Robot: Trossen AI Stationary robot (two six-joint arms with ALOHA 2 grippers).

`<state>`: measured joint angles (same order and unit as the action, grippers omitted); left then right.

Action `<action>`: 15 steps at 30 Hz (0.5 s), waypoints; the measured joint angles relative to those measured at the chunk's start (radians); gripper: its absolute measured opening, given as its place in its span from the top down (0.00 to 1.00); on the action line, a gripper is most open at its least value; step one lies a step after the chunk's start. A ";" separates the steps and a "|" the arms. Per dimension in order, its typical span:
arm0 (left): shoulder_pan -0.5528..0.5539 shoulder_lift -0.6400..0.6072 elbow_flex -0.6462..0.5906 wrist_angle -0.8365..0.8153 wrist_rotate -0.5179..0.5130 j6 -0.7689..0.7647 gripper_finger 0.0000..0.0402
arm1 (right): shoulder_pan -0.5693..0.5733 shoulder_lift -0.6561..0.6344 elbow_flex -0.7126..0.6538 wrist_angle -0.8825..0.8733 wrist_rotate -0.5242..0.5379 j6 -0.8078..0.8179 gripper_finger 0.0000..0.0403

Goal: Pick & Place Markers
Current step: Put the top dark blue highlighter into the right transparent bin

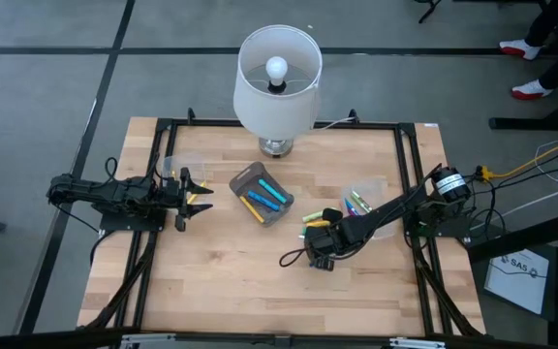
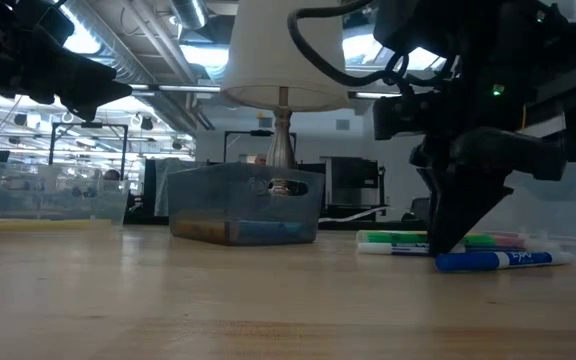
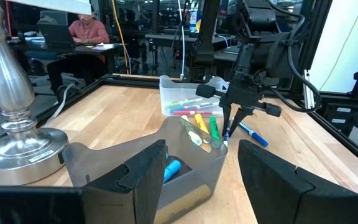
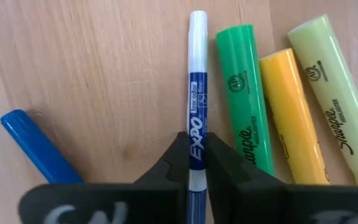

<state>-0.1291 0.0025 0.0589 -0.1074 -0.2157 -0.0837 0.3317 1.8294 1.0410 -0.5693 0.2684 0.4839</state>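
On table (image 1: 211, 262), right gripper (image 4: 196, 163) pinches blue-and-white marker (image 4: 196, 93).

White-barrelled blue dry-erase marker (image 4: 197, 124) lies flat on the table, pinched between the right gripper's (image 4: 196, 163) jaws. Just beside it lie a green highlighter (image 4: 246, 93), an orange highlighter (image 4: 289, 112) and a pale yellow highlighter (image 4: 334, 93), side by side, roughly parallel. A blue marker (image 4: 35, 147) lies angled on its other side. More markers (image 1: 264, 198), blue and yellow, sit in the grey bin (image 1: 241, 181); others in a clear tub (image 1: 372, 182).
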 joint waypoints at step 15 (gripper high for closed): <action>0.000 0.000 0.000 0.000 0.000 0.000 0.51 | 0.000 0.001 -0.001 0.011 0.001 -0.023 0.93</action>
<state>-0.1290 0.0025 0.0593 -0.1076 -0.2157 -0.0837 0.3317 1.8305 1.0397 -0.5585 0.2698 0.4606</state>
